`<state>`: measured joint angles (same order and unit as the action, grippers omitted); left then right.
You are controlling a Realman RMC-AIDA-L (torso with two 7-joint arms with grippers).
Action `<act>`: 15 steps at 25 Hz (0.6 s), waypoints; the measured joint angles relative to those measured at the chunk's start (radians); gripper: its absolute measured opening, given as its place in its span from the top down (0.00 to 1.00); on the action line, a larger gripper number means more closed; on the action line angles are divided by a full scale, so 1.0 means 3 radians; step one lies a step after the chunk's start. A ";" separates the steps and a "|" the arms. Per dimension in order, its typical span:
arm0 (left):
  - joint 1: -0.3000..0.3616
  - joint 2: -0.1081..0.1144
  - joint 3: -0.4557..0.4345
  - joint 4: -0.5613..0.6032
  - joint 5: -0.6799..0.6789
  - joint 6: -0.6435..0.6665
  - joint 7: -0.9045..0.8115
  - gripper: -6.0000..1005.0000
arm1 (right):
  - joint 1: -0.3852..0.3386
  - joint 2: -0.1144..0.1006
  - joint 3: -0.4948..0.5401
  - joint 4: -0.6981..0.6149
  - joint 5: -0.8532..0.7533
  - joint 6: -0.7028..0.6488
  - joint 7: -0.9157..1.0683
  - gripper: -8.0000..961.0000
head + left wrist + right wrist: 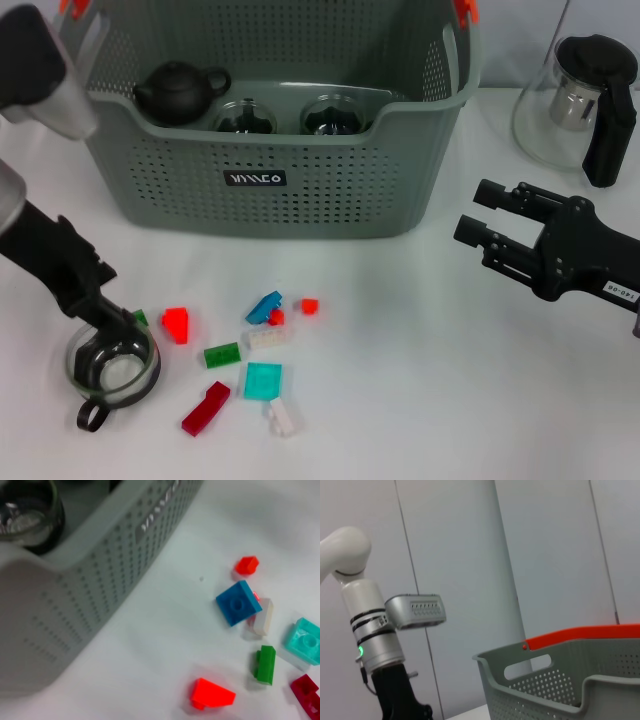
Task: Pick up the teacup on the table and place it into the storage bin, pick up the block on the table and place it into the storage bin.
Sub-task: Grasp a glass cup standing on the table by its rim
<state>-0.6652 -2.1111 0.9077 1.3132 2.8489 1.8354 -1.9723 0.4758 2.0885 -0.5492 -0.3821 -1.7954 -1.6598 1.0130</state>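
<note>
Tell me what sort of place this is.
Likely a robot test bench in a lab: a plain white table under two robot arms, staged with a storage bin, scattered toy blocks and a glass jug, before bare grey wall panels.

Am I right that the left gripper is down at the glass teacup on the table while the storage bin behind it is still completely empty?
Not quite: the head view shows the storage bin already holds a dark teapot and two glass cups. The left gripper is indeed at the teacup.
</note>
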 joint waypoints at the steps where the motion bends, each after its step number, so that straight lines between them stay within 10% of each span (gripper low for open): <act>1: 0.0002 -0.0008 0.0011 -0.0023 0.0007 -0.0012 -0.0001 0.39 | -0.0002 -0.0001 0.0006 0.0000 0.0001 0.0000 0.0000 0.40; 15: 0.0079 -0.0016 0.0277 -0.0310 0.0024 -0.0405 -0.0087 0.40 | -0.0022 -0.0008 0.0013 -0.0002 -0.0010 -0.0009 -0.0004 0.40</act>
<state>-0.6416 -2.1159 0.9907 1.2201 2.8560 1.7137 -1.9983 0.4692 2.0862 -0.5453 -0.3826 -1.7984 -1.6624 1.0119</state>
